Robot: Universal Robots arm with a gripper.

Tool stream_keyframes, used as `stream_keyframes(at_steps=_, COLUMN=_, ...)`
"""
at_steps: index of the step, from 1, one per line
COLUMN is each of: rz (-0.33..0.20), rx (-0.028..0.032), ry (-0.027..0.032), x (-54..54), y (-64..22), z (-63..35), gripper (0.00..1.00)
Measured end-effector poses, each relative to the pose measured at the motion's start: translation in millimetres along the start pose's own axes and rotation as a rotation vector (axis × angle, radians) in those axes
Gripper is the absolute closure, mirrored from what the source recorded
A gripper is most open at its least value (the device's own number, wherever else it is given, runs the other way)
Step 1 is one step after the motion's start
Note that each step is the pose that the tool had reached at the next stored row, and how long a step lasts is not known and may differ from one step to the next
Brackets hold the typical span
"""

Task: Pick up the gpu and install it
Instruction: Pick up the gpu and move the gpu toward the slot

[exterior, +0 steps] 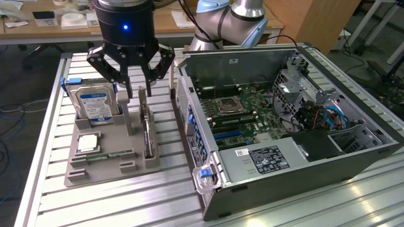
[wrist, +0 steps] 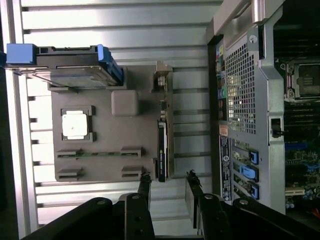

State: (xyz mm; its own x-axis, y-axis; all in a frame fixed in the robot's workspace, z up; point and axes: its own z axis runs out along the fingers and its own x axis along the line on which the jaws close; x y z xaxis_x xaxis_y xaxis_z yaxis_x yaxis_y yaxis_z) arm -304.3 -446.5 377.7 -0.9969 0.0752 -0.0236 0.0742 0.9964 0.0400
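Observation:
The gpu [exterior: 147,128] is a thin dark card standing on edge in a slot of the grey holder tray [exterior: 120,170], to the exterior view's left of the computer case. My gripper [exterior: 140,92] hangs well above the card's near half, open, with a finger on each side of the card's line and nothing between them. In the wrist view the gpu [wrist: 162,145] runs lengthwise toward the gripper [wrist: 167,178], whose two black fingertips [wrist: 145,179] stand apart at the card's near end without touching it.
The open computer case [exterior: 353,156] lies on its side at the exterior view's right, its motherboard [exterior: 243,111] exposed. The tray also holds a blue-labelled hard drive [exterior: 94,103], a silver processor [exterior: 88,142] and a green RAM stick [exterior: 109,155]. The slatted aluminium table [exterior: 126,203] lies underneath.

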Motion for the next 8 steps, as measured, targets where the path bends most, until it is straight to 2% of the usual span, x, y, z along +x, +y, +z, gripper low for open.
stream_keyframes(at_steps=8, rz=0.000, rx=0.0001, ry=0.0001, x=0.2, y=-0.4, z=8.7, gripper=0.58)
